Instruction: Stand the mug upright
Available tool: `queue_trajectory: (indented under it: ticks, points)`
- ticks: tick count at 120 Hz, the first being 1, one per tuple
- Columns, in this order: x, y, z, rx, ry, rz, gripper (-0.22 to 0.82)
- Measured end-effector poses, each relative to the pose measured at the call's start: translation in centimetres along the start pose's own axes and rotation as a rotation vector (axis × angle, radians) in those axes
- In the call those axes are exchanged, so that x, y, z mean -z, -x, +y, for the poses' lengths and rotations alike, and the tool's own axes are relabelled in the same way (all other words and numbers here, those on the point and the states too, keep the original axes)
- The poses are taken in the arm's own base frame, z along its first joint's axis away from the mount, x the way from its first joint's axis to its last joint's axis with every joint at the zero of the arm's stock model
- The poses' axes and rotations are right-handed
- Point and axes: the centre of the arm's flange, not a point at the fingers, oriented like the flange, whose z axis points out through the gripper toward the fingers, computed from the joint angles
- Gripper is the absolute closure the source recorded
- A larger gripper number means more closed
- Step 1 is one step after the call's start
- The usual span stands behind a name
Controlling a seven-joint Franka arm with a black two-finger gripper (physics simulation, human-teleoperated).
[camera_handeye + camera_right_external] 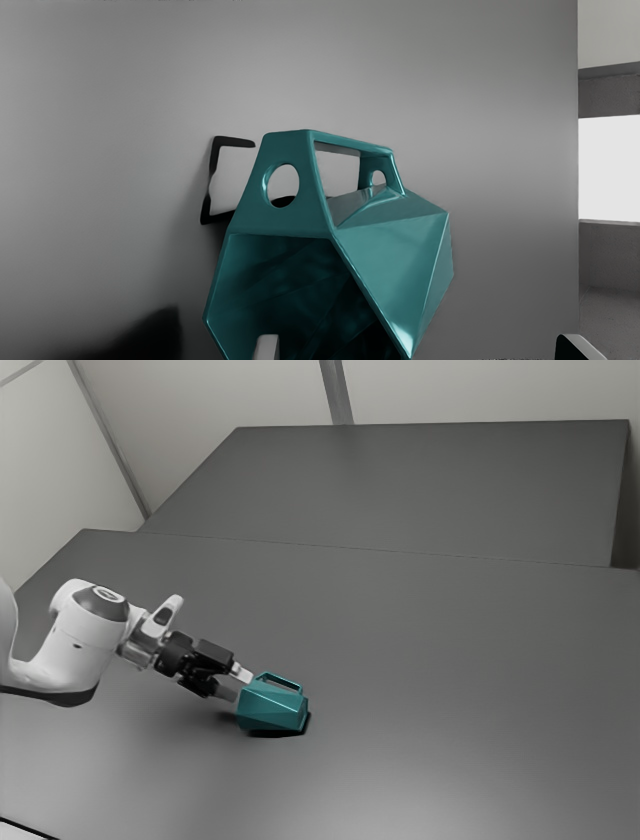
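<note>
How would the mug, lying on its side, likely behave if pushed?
The mug would probably slide or rock rather than roll freely, since its sides are flat facets. It looks stiff, with crisp edges that hold their shape. The glossy finish hints that it could be slippery, though its real grip can't be seen.

The exterior view looks from beside the arm (82, 650), high and well back, slanting down across the grey tabletop (450, 680) to the pale wall (200, 430) beyond. The wrist view sits far nearer, facing out past the gripper (238, 684) toward the open mouth of the teal mug (272, 710). Both take in mug, fingertips and some tabletop.
</note>
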Motion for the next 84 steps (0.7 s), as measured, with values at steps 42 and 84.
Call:
queue_trajectory:
  ticks: [42,84]
  points:
    - [-2.3,-0.1,0.9,-0.087,0.035,-0.022,0.15]
    - [-2.7,-0.3,1.8,-0.150,0.042,-0.024,0.70]
